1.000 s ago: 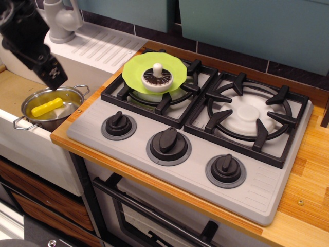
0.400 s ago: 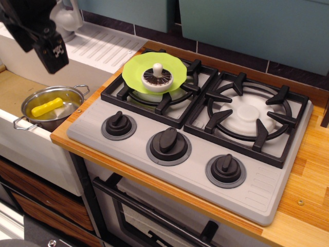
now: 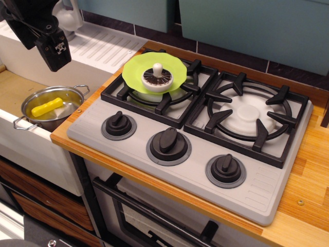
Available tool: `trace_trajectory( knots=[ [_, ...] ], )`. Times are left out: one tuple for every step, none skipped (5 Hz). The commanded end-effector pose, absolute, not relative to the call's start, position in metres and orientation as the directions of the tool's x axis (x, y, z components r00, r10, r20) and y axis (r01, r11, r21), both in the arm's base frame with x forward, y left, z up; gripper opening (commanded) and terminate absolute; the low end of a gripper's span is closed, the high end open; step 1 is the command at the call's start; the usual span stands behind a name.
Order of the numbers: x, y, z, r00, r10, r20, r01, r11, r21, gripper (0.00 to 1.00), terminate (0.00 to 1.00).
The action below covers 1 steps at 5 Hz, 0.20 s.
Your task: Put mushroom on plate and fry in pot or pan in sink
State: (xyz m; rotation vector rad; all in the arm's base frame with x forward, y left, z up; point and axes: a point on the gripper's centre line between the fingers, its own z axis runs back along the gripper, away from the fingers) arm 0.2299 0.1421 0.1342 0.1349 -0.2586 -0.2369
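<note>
Both placements look done: mushroom (image 3: 157, 77) on plate (image 3: 134, 72), rear-left burner; fry (image 3: 47, 107) in pot (image 3: 29, 112), sink (image 3: 12, 86) at left edge. Gripper (image 3: 55, 50) grasps nothing; jaw state unclear. Retreat clear of pot.

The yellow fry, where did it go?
The fry lies inside the pot, which sits in the sink at the left of the picture, beside the stove.

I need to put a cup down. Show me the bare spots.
Free: the right burner grate, the wooden counter at the stove's right edge, and the ribbed drainboard behind the sink. Crowded: the left burner holds the plate with the mushroom; the pot with the fry fills the sink's near corner.
</note>
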Motion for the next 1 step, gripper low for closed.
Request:
trace_trajectory(
  knots=[
    [0.2406, 0.1392, 0.1488, 0.926, -0.263, 0.271, 0.211, 0.955, 0.208, 1.00, 1.00]
  ],
)
